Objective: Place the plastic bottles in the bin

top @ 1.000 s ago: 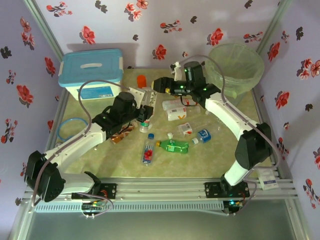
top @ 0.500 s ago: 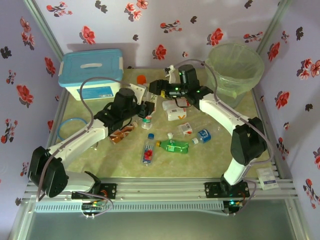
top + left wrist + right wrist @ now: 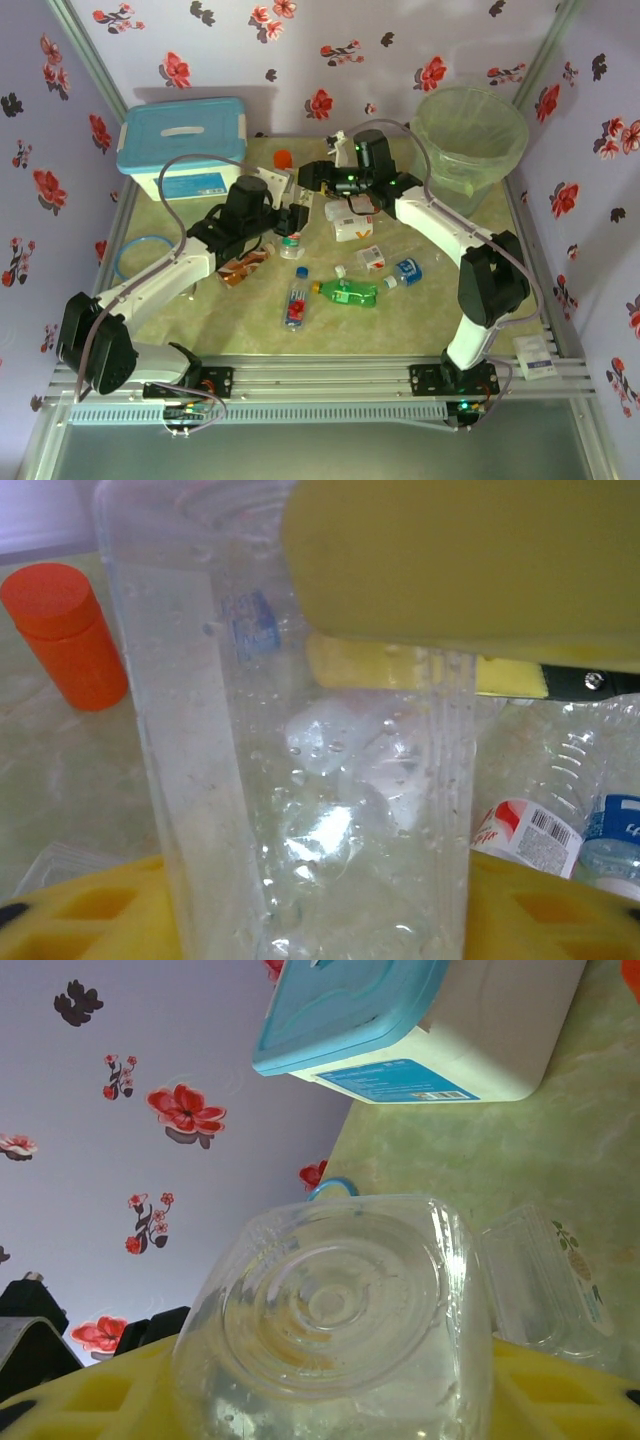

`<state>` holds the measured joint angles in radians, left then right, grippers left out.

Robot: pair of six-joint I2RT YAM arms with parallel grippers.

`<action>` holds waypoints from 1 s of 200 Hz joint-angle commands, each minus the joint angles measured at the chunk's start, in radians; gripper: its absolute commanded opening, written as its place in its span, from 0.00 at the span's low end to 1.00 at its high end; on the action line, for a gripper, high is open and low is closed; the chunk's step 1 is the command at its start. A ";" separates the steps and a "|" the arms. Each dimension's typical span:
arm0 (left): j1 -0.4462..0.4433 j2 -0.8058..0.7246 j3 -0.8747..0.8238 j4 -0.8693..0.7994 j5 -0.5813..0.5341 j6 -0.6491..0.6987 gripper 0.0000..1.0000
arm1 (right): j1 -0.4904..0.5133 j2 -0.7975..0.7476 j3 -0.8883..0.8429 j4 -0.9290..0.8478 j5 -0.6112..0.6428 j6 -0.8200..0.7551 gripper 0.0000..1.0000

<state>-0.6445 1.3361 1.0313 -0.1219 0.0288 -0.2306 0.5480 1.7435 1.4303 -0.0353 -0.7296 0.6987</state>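
Observation:
A clear square plastic bottle [image 3: 297,203] hangs over the middle of the table between both grippers. In the left wrist view its wet wall [image 3: 310,780] fills the gap of my left gripper [image 3: 320,920]; whether those pads still press it is unclear. My right gripper [image 3: 330,1400] is shut on the same bottle, whose round base [image 3: 325,1300] faces its camera. From above, the right gripper [image 3: 312,180] meets the left gripper [image 3: 285,222] end to end. The pale-green bin [image 3: 470,125] stands at the back right. More bottles lie loose: green [image 3: 348,292], red-labelled [image 3: 296,303], blue-labelled [image 3: 403,272], orange [image 3: 284,158].
A white box with a blue lid [image 3: 183,140] stands at the back left. A blue ring [image 3: 140,260] lies by the left wall. Small cartons and crushed bottles [image 3: 352,218] lie under the right arm. The orange bottle [image 3: 65,630] stands upright beyond the left gripper.
The right arm shifted slightly left and its jaws closed round the clear bottle. The left gripper's jaws have eased wider on that bottle.

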 commanded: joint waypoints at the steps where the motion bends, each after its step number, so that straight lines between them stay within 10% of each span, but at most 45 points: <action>1: 0.007 -0.030 -0.002 0.095 0.016 -0.004 0.81 | -0.011 0.015 0.047 -0.064 0.034 -0.029 0.48; 90: 0.035 -0.206 -0.122 0.018 -0.007 -0.010 0.96 | -0.232 -0.028 0.339 -0.254 0.213 -0.149 0.45; 200: 0.060 -0.218 -0.184 0.027 -0.007 -0.026 0.98 | -0.611 -0.207 0.315 0.028 0.505 0.015 0.44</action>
<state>-0.5941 1.1271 0.8524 -0.0978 0.0273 -0.2417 -0.0128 1.6115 1.7706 -0.0734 -0.3489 0.7177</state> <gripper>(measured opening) 0.975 0.551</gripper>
